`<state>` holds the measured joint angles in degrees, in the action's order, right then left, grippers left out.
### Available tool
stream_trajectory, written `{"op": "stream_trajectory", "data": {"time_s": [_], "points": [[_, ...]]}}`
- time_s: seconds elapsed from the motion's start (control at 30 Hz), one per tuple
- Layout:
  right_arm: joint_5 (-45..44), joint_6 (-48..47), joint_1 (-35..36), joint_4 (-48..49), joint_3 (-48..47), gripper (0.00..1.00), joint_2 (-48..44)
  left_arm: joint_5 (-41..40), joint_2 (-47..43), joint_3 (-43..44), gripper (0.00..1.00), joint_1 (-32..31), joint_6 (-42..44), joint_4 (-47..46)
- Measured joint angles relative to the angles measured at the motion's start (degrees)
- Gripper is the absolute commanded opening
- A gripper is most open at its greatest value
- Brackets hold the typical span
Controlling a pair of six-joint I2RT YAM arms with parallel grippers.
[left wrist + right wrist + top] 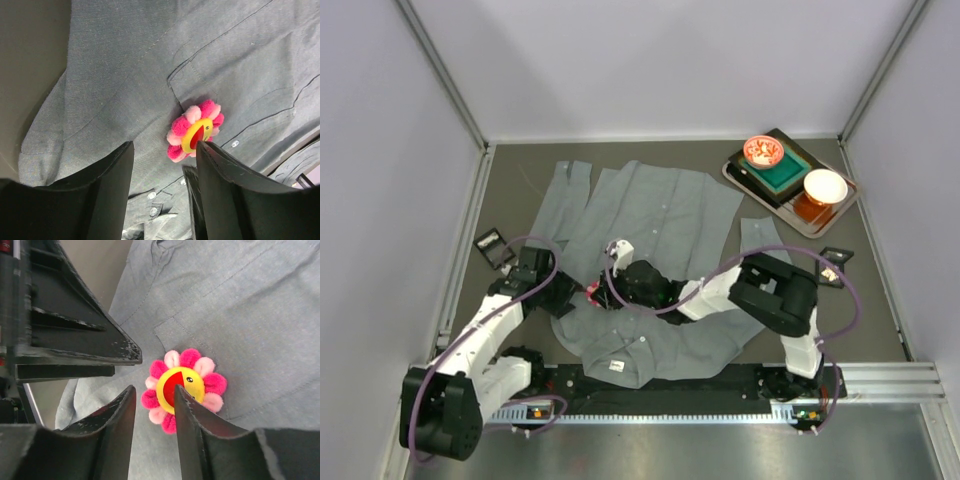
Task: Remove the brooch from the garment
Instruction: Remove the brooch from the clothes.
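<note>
Left pincer, right pincer, one brooch

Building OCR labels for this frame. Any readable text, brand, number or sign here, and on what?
No text is readable in any view.
Small white tag near the collar of the garment: too small to read.
Brooch: a smiling face only, no letters.
Black card left of the garment: blurred, nothing legible.

From above, the brooch is a pink speck, too small to read. The right claw hides some lower petals, and the garment runs off top and right.
</note>
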<state>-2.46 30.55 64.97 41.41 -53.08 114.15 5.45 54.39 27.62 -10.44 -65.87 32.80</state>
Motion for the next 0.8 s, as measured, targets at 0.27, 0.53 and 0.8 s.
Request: {"op": "stream_trajectory", "data": {"time_s": [0.27, 0.53, 0.8], "points": [[2.7, -1.4, -2.4, -24.5, -5.8, 0.52, -9.4, 1.8, 4.0, 0.0, 0.48, 0.0, 0.1, -0.5], [6.2, -1.5, -6.4, -33.6, -7.3, 0.45, -9.2, 6.1, 9.9, 0.0, 0.44, 0.0, 1.1, -4.9], [8.9, -1.6, -6.5, -34.8, -9.3, 0.42, -5.1, 7.0, 10.9, 0.0, 0.23, 0.0, 2.4, -8.2]]}}
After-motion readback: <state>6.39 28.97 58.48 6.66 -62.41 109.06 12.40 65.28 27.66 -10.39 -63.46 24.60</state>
